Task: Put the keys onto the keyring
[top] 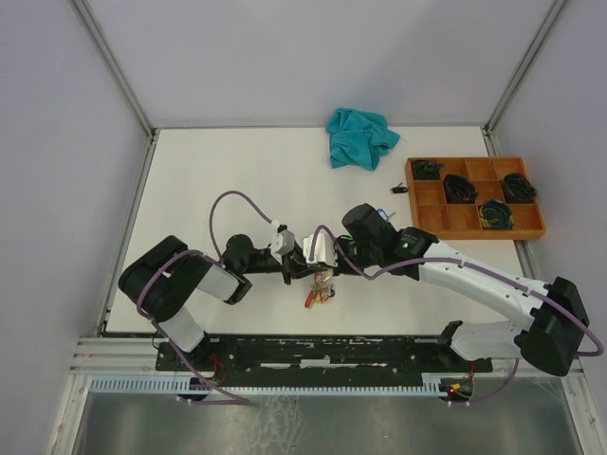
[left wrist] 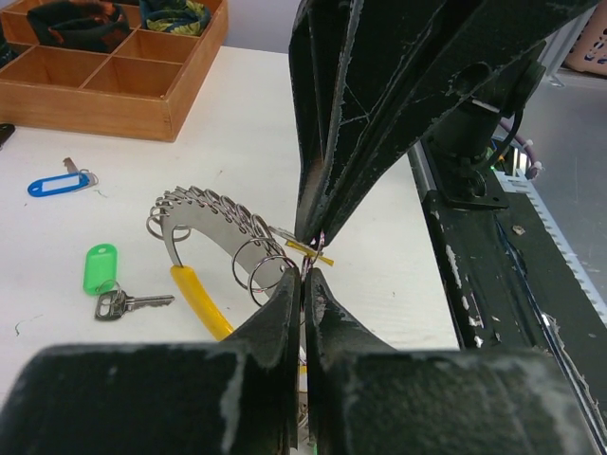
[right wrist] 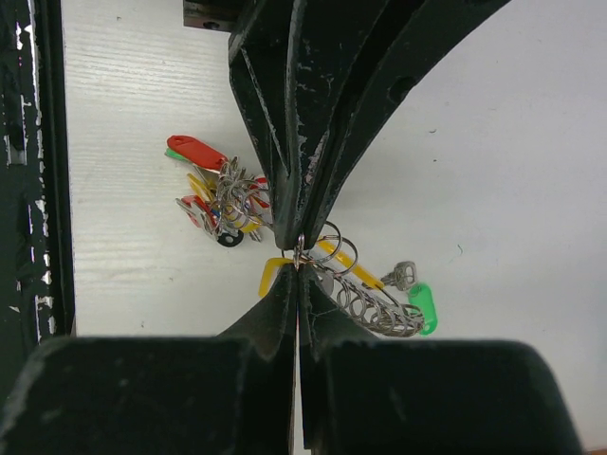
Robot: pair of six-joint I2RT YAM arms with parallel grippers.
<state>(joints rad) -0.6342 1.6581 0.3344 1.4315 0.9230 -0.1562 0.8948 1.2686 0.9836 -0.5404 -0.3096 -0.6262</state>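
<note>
— Silver wire first: where do we find the keyring (left wrist: pixel 171 251)?
— Above the white surface (left wrist: pixel 237 123), right between both pincers, with split loops (left wrist: pixel 213 210) strung along it.
— And the pincers?
— We see the left pincer (left wrist: pixel 305 277) fully closed. It meets the right pincer (right wrist: pixel 299 275), also closed, tip to tip at the ring's yellow sleeve (left wrist: pixel 201 301). The ring is held up between them.
— Loose keys?
— A green-tagged key (left wrist: pixel 100 270) lies below the ring, and a blue-tagged key (left wrist: pixel 57 182) farther off.
</note>
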